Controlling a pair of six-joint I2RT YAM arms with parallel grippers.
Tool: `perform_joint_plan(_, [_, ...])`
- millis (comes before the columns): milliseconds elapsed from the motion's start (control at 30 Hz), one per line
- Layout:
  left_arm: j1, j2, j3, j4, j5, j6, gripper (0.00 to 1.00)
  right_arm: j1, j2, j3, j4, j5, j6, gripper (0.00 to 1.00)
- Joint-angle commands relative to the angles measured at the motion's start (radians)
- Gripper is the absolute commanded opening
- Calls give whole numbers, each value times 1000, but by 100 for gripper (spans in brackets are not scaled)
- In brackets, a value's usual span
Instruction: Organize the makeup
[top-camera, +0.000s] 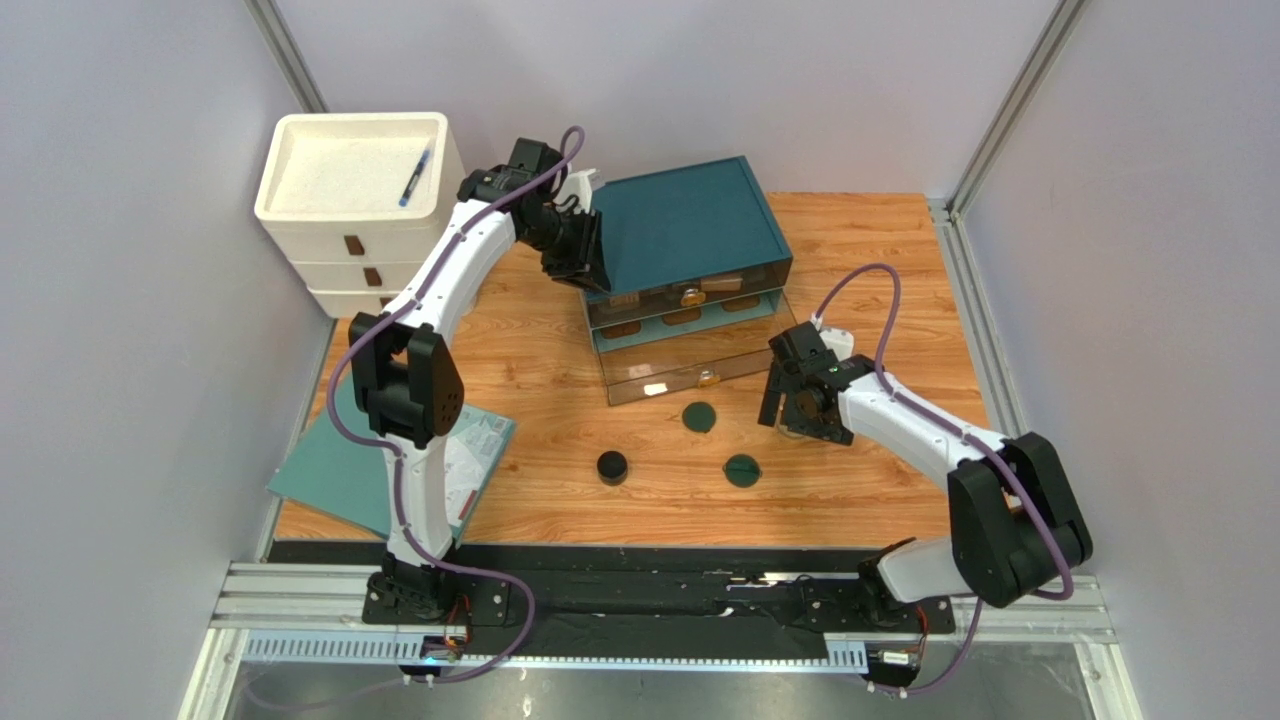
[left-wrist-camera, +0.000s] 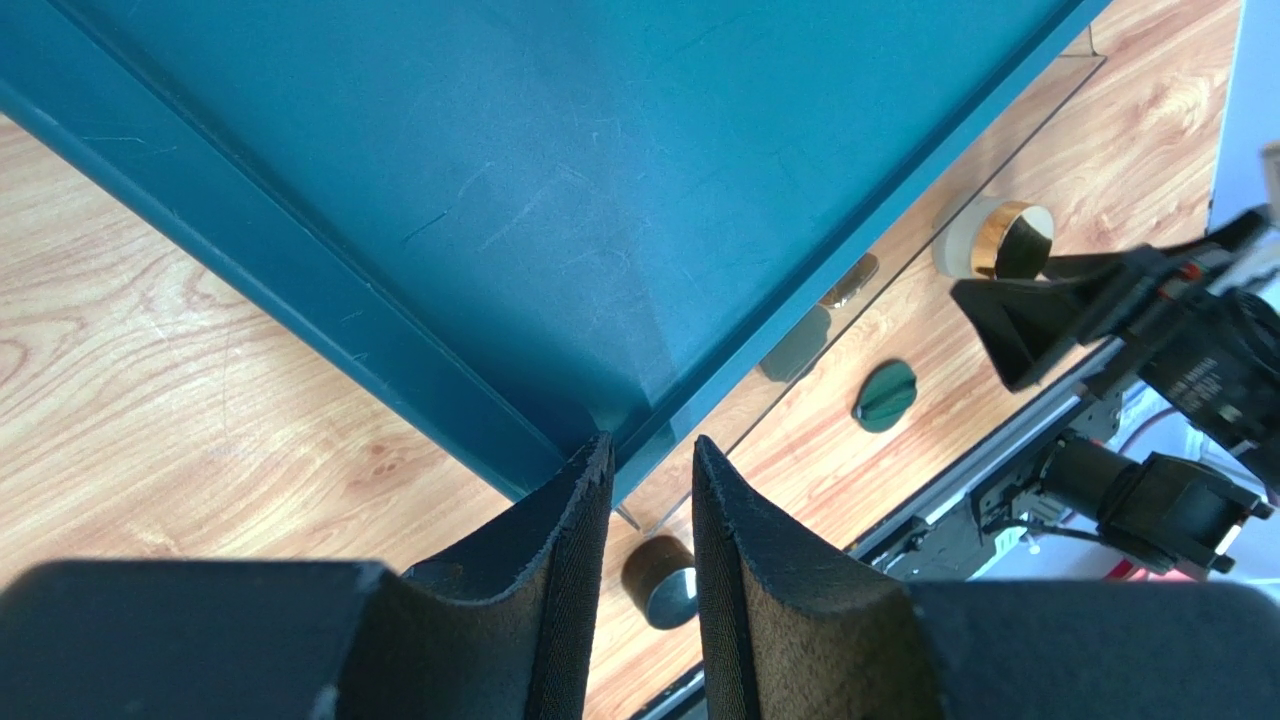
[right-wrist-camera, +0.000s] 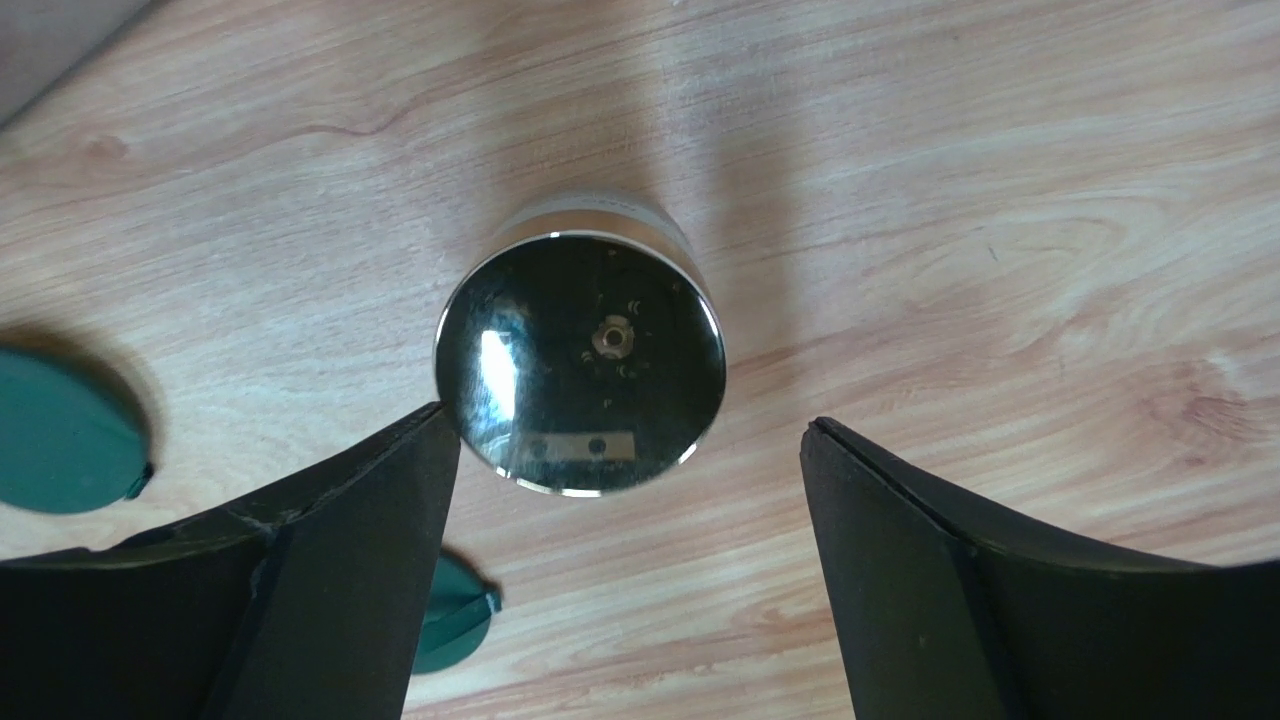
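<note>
My right gripper (top-camera: 798, 408) (right-wrist-camera: 627, 423) stands wide open above the gold-rimmed compact (right-wrist-camera: 582, 360) (left-wrist-camera: 1010, 240), whose mirrored top lies just beyond the fingertips, upright on the wood and untouched. Two dark green discs (top-camera: 699, 417) (top-camera: 742, 470) and a black round jar (top-camera: 612, 467) (left-wrist-camera: 661, 582) lie loose on the table in front of the teal organizer (top-camera: 688, 222). Its lowest clear drawer (top-camera: 691, 371) is pulled out. My left gripper (top-camera: 577, 255) (left-wrist-camera: 651, 443) is narrowed onto the organizer's near left corner (left-wrist-camera: 631, 390).
A white drawer unit (top-camera: 349, 225) stands at the back left, with a blue pen (top-camera: 415, 177) in its top tray. A teal booklet (top-camera: 338, 473) lies at the table's left edge. Grey walls close in on both sides.
</note>
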Motion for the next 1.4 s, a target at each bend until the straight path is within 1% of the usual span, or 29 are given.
perform_joint_plan(0, [26, 41, -79, -188, -133, 59, 35, -21, 51, -13, 144, -18, 12, 87])
perform_joint_plan(133, [26, 38, -80, -185, -127, 55, 35, -35, 100, 2, 170, -34, -7, 82])
perform_joint_plan(167, [26, 35, -82, -185, -129, 56, 35, -38, 105, 2, 181, -35, -10, 78])
perform_joint_plan(233, [26, 35, -80, -185, -132, 56, 35, -41, 105, 1, 192, -40, -24, 74])
perform_joint_plan(300, [26, 35, -82, -185, -133, 55, 35, -41, 97, -2, 203, -43, -27, 65])
perform_joint_plan(333, [26, 35, -83, -183, -132, 55, 35, -44, 93, -5, 206, -48, -30, 55])
perform_joint_plan(367, [26, 35, -83, -183, -132, 56, 35, -44, 90, -7, 207, -48, -31, 28])
perform_joint_plan(433, [26, 35, -89, -179, -130, 56, 35, -46, 82, -10, 206, -55, -30, 21])
perform_joint_plan(467, [26, 35, -91, -179, -130, 56, 35, -46, 80, -10, 197, -58, -30, 5])
perform_joint_plan(500, [26, 35, -91, -179, -130, 56, 35, -46, 73, -10, 193, -63, -30, 0])
perform_joint_plan(633, [26, 32, -91, -180, -135, 58, 35, -46, 28, 14, 151, -71, -44, 0])
perform_joint_plan(767, [26, 35, -80, -183, -136, 58, 35, -46, -74, 74, 126, -71, -60, 0])
perform_joint_plan(900, [26, 40, -73, -182, -132, 55, 35, -46, -142, 134, 141, -95, -85, 0])
perform_joint_plan(1000, [26, 46, -70, -183, -130, 53, 35, -47, -144, 189, 179, -78, -108, 0])
perform_joint_plan(1067, [26, 48, -70, -182, -127, 53, 35, -47, -115, 244, 192, -69, -126, 0])
perform_joint_plan(1167, [26, 54, -68, -185, -123, 52, 36, -44, -1, 318, 187, -86, -145, 0])
perform_joint_plan(1200, [26, 58, -68, -185, -120, 52, 35, -46, 67, 365, 175, -94, -145, 0])
perform_joint_plan(1300, [26, 58, -70, -186, -121, 53, 35, -46, 184, 424, 172, -113, -127, 0])
perform_joint_plan(1367, [26, 55, -68, -188, -129, 55, 35, -46, 234, 447, 180, -133, -111, 1])
